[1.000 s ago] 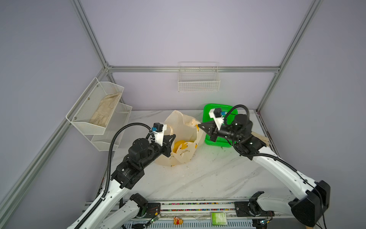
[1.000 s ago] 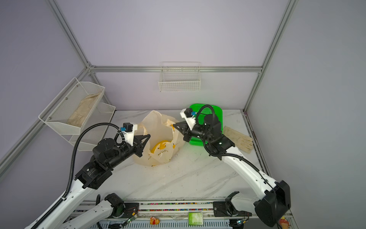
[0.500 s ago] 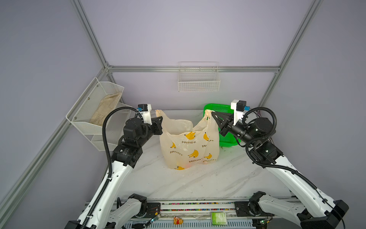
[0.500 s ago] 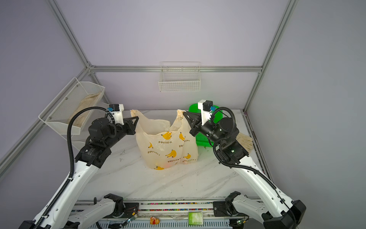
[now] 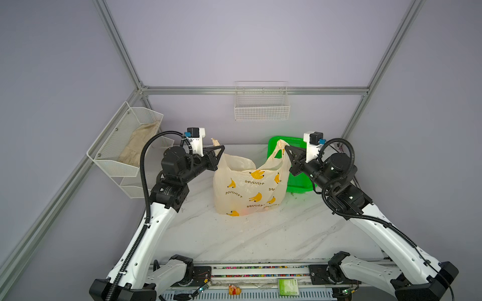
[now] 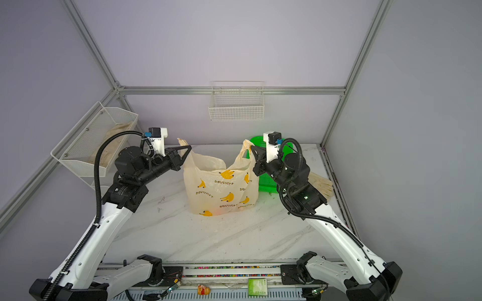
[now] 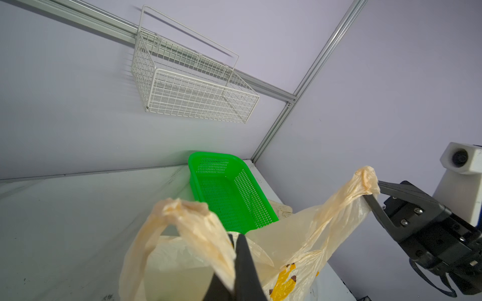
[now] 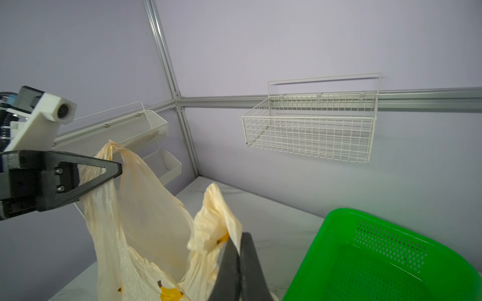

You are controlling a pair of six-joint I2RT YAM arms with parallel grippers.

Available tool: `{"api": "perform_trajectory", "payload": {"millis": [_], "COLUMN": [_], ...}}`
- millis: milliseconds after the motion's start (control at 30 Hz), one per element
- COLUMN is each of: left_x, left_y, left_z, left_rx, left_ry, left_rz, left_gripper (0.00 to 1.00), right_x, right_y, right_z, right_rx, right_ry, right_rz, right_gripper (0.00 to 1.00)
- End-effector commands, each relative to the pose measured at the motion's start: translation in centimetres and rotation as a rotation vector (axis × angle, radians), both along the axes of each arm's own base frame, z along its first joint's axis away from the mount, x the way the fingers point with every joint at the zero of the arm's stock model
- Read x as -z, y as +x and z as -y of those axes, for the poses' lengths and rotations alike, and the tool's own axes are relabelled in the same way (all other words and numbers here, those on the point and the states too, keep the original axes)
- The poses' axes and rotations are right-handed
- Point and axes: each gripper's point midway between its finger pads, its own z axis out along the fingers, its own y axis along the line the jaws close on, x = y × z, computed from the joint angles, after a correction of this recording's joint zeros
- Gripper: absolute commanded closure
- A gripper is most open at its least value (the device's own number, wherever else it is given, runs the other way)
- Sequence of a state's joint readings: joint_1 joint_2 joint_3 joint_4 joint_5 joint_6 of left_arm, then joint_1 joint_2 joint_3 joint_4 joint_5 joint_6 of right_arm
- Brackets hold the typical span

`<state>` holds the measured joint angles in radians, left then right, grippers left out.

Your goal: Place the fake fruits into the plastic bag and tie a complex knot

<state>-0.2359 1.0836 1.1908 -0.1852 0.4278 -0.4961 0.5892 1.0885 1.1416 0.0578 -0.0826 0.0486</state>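
Note:
The peach plastic bag [image 5: 250,187] [image 6: 221,187], printed with yellow bananas, hangs upright with its bottom on the marble table. My left gripper [image 5: 222,149] [image 7: 236,237] is shut on the bag's left handle loop [image 7: 187,216]. My right gripper [image 5: 286,149] [image 8: 241,235] is shut on the right handle loop [image 8: 216,208]. The two handles are held up and apart, and no knot is in view. The fake fruits are hidden inside the bag; only a faint reddish tint shows through its bottom [image 5: 243,211].
A green mesh basket [image 5: 300,185] [image 8: 378,260] stands right behind the bag, under my right wrist. Beige gloves [image 6: 322,183] lie at the table's right edge. A white wire basket [image 5: 261,106] hangs on the back wall and a white mesh rack [image 5: 125,146] on the left wall.
A second ago the bag lay slumped and open between both low grippers. Both grippers have since risen and moved apart with the handles, so the bag now hangs upright. Both grippers have shifted right with the handles in the last half second.

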Motion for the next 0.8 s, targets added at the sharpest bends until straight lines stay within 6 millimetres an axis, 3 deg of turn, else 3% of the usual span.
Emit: {"api": "perform_trajectory", "payload": {"millis": [0,67,133,267,333,467,567,667,767], "left_x": [1.2,2.0,2.2,2.0,1.8,1.6,1.4,1.4,1.4], "left_y": [-0.4,-0.3,-0.2,-0.3,-0.6,-0.9,-1.2,-1.2,-1.3], "left_z": [0.3,0.3,0.2,0.3,0.3,0.2,0.1,0.1,0.2], "left_rx": [0.03,0.031,0.019,0.031,0.036,0.035,0.032,0.036,0.043], "left_ry": [0.007,0.016,0.024,0.02,0.019,0.027,0.033,0.036,0.036], "left_rz": [0.027,0.025,0.031,0.039,0.047,0.059,0.065,0.061,0.057], "left_gripper": [1.0,1.0,1.0,1.0,1.0,1.0,1.0,1.0,1.0], "right_x": [2.0,2.1,0.9,-2.2,-3.6,-6.3,-6.8,-5.0,-1.6], "right_y": [0.8,1.2,1.3,0.5,0.0,-2.4,-5.3,-7.5,-9.4], "right_z": [0.7,1.5,1.8,0.4,-0.6,-3.6,-7.3,-10.8,-14.3], "right_rx": [0.056,0.105,0.127,0.054,0.036,-0.009,-0.141,-0.305,-0.485], "right_ry": [-0.045,-0.06,-0.092,-0.091,-0.106,-0.131,-0.148,-0.178,-0.202], "right_rz": [-0.028,-0.029,0.006,0.066,0.108,0.214,0.28,0.285,0.245], "right_gripper": [1.0,0.95,0.76,0.52,0.33,0.31,0.3,0.3,0.29]}}
